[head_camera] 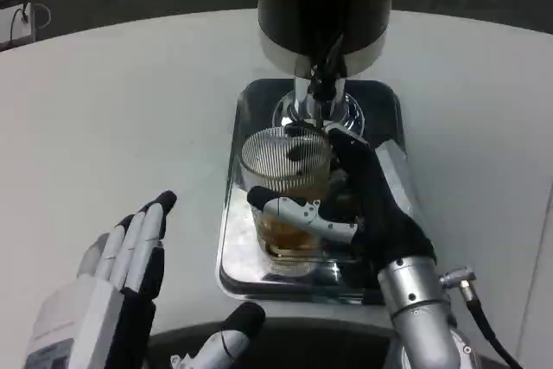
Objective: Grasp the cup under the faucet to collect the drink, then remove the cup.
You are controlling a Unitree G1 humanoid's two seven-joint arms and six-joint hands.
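The white table (130, 110) carries a large dark drink dispenser (324, 6) at the far side, and in front of it lies a shiny metal tray (232, 248). The left hand (121, 287) hovers near the front edge of the table, left of the tray, with its fingers stretched out and apart, holding nothing. The right hand (359, 213) is above the tray and grips the ribbed glass cup (285, 183) from the right side. The cup is held above the tray just below the faucet (321, 84) and contains amber liquid.
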